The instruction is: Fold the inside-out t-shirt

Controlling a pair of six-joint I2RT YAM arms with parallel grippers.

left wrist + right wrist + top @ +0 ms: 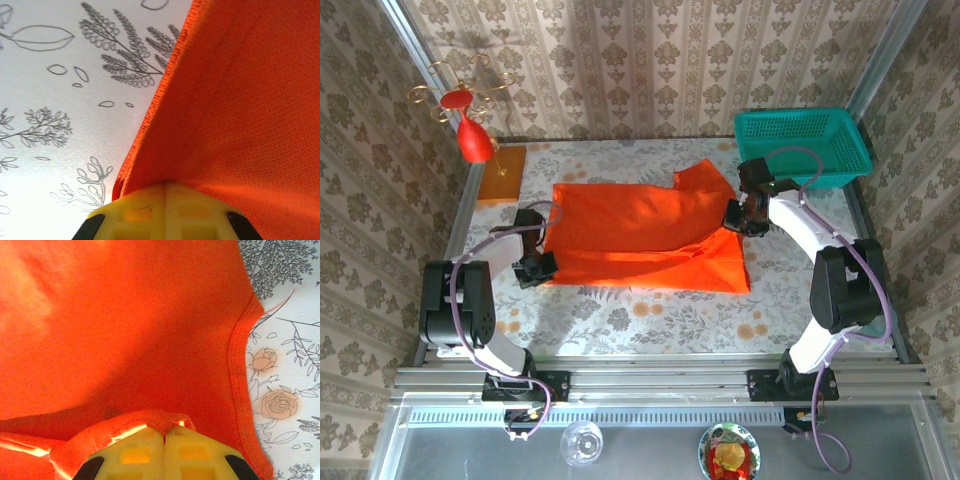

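The orange-red t-shirt [650,230] lies spread flat across the middle of the floral worktop [620,315], with one sleeve pointing toward the far side. The left tool [165,186] is clamped on the shirt's left edge, closed tight with the hem caught at its tip. The right tool [164,431] is closed on a raised fold of cloth at the shirt's right side. A teal basket [805,140] sits at the far right corner.

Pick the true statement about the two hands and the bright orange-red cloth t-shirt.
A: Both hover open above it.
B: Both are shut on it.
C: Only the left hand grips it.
B: the left hand is closed on the edge of the bright orange-red cloth t-shirt, and the right hand is shut on a bunched fold of it.
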